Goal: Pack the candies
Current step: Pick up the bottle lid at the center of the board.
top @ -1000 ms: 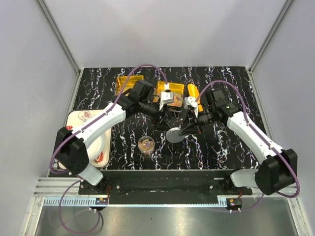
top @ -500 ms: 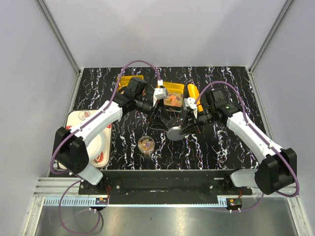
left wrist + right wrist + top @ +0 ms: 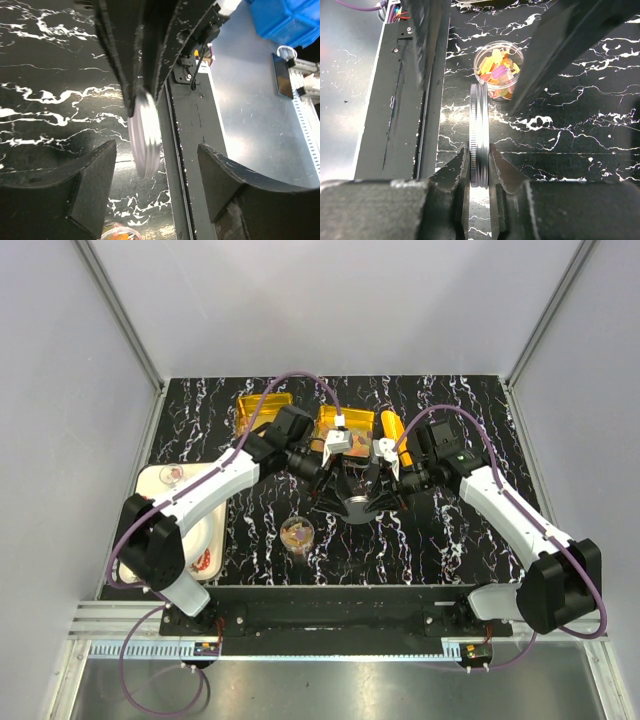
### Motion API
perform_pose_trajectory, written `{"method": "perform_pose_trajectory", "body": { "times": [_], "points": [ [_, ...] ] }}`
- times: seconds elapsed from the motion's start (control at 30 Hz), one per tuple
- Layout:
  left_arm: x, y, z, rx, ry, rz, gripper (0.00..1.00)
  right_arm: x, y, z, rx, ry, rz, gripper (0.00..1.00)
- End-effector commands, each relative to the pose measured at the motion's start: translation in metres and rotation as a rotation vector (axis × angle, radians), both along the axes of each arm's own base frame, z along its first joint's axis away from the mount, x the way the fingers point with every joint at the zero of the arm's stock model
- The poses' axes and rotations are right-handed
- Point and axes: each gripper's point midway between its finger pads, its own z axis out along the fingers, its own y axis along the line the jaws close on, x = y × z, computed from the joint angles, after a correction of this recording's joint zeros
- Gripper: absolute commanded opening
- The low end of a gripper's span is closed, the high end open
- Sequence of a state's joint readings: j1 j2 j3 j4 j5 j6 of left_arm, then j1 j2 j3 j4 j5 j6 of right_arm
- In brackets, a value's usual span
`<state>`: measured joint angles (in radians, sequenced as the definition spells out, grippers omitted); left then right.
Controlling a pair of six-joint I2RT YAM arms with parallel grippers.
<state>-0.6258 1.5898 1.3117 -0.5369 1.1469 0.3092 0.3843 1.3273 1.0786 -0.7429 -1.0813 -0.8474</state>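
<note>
Right fingers pinch silver lid on edge mid-tabletop; left fingers wide, close at its left; candies in jar near-left.

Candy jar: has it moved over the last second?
No. The jar keeps its spot just inside the table's near edge.

Item: paired arms. The left arm and right arm each have white shell links, black joint housings and a black base. A looping purple cable runs along each, with a white camera block at each wrist. The left gripper and right gripper are matte black with wedge-shaped jaws.
</note>
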Motion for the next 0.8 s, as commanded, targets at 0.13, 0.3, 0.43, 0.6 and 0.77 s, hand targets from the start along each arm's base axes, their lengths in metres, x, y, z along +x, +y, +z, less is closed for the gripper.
{"method": "perform_pose_trajectory", "body": {
  "times": [0.13, 0.3, 0.43, 0.6, 0.77],
  "points": [
    [0.001, -0.007, -0.01, 0.031, -0.061, 0.005, 0.56, 0.017, 0.004, 0.009, 0.01, -0.053, -0.027, 0.08],
    [0.002, -0.008, -0.011, 0.041, -0.086, 0.013, 0.32, 0.02, 0.005, 0.012, 0.011, -0.052, -0.039, 0.09],
    [0.002, -0.008, -0.014, 0.055, -0.102, 0.02, 0.22, 0.021, 0.005, 0.015, 0.014, -0.053, -0.042, 0.1],
    [0.004, -0.01, -0.015, 0.062, -0.093, 0.031, 0.11, 0.026, 0.002, 0.02, -0.004, -0.082, -0.071, 0.32],
    [0.013, -0.014, -0.015, 0.071, -0.061, 0.09, 0.05, 0.044, -0.012, 0.034, -0.07, -0.239, -0.174, 0.64]
  ]
}}
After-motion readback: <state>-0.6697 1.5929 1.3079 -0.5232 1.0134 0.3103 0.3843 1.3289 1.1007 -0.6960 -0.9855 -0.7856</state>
